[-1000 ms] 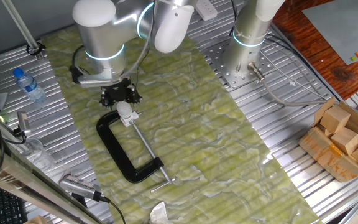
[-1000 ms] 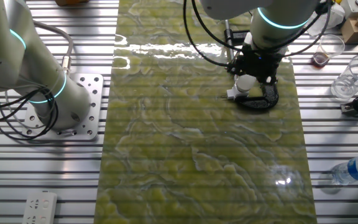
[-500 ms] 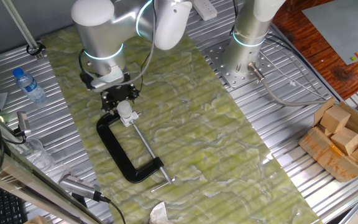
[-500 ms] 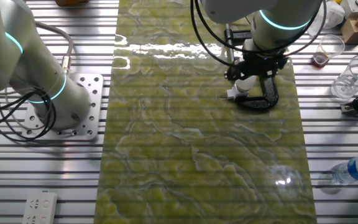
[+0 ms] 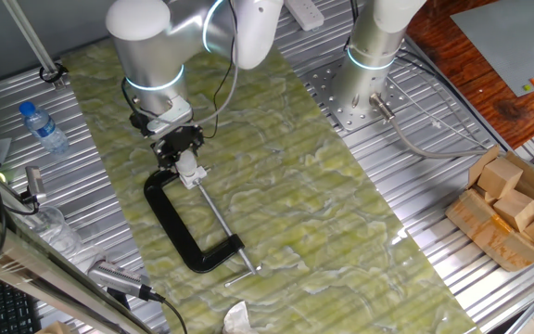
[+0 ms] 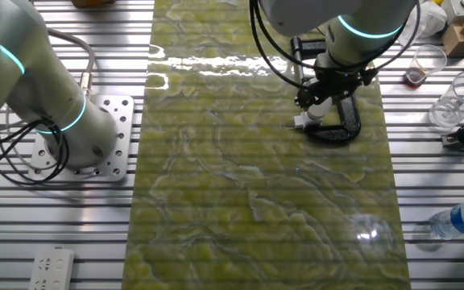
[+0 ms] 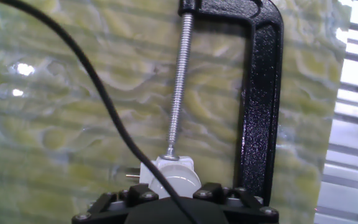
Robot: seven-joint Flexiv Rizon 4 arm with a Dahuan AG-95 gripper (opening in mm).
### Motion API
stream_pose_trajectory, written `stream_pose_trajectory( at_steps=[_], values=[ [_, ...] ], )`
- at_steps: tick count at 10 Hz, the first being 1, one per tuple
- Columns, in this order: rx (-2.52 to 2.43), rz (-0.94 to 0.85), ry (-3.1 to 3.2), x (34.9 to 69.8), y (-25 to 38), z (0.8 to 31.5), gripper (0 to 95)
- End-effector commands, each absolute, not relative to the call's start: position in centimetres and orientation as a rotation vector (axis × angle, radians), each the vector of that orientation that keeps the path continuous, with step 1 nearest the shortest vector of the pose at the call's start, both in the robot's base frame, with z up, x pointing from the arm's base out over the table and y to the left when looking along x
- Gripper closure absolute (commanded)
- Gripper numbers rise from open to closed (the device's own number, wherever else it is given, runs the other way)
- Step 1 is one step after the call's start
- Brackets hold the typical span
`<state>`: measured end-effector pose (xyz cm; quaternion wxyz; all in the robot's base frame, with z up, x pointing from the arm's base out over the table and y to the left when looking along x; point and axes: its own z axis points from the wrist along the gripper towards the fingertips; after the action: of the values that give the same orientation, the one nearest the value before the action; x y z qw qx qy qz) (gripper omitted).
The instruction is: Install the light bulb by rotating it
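Your gripper [image 5: 184,156] sits straight over the bulb [image 5: 188,170], which lies directly below the fingertips, seated in a small white socket [image 7: 166,169] held at the clamp [image 5: 179,227] jaw. From the hand view the bulb [image 7: 179,185] shows as a pale dome right under the black finger mounts, with the clamp's screw [image 7: 178,87] running away ahead of the tool and the black frame [image 7: 258,93] off to one side. The bulb's axis runs up toward the wrist, in line with the tool's own axis, so the twist you need is a turn of the wrist about that line; any sideways offset would drag the bulb against the socket. The fingers look closed round the bulb, but the tips are hidden behind the mounts and the bulb, so you cannot tell for sure how firmly, or whether, they hold it. In the other fixed view the gripper [image 6: 322,103] covers most of the bulb [image 6: 317,108]. Against the pictures from a second ago, the tool has turned about its axis: the bracket on the wrist has swung round, while bulb, socket and clamp have kept their places.
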<state>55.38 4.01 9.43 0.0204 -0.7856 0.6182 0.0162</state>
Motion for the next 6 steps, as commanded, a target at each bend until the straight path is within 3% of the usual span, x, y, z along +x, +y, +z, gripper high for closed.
stream_pose_trajectory(
  at_steps=[1, 4, 5, 6],
  values=[
    [-2.425, 0.051, 1.934, 55.43, 3.95, 9.32, 57.0],
    [-2.42, 0.052, 1.941, 55.43, 3.96, 9.32, 57.0],
    [-2.413, 0.052, 1.95, 55.43, 3.96, 9.32, 76.0],
    [-2.384, 0.052, 1.99, 55.43, 3.97, 9.32, 76.0]
  ],
)
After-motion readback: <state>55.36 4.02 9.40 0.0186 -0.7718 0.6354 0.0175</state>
